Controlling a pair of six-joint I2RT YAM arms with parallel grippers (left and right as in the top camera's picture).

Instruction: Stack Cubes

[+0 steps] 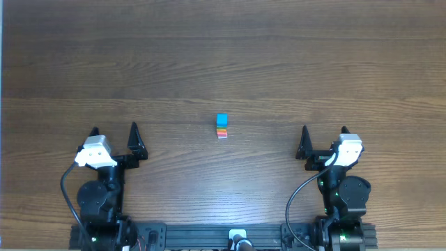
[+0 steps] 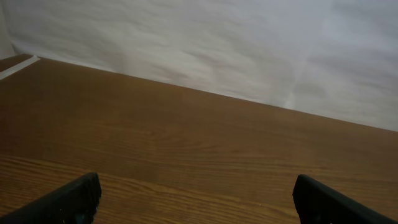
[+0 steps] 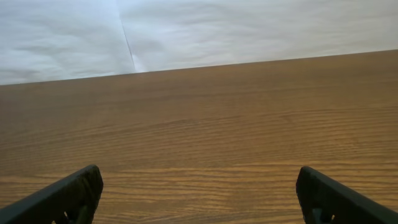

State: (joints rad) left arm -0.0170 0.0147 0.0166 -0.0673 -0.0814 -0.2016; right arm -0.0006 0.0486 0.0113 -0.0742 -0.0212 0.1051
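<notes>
Small coloured cubes (image 1: 222,127) stand stacked on the brown wooden table (image 1: 223,56), blue on top; our left gripper (image 1: 114,129) and right gripper (image 1: 324,130) hang released aside, as we judge stacking finished.

Brown wood-grain table (image 1: 223,56); small cube stack (image 1: 222,127) stands near middle, blue cube (image 1: 222,120) topmost.

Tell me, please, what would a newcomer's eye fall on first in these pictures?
The eye lands on a small stack of cubes standing alone at the middle of the brown wooden table, with a blue cube on top. To either side, nearer the arm bases, the left end effector and the right end effector sit open, well apart from the stack.
</notes>
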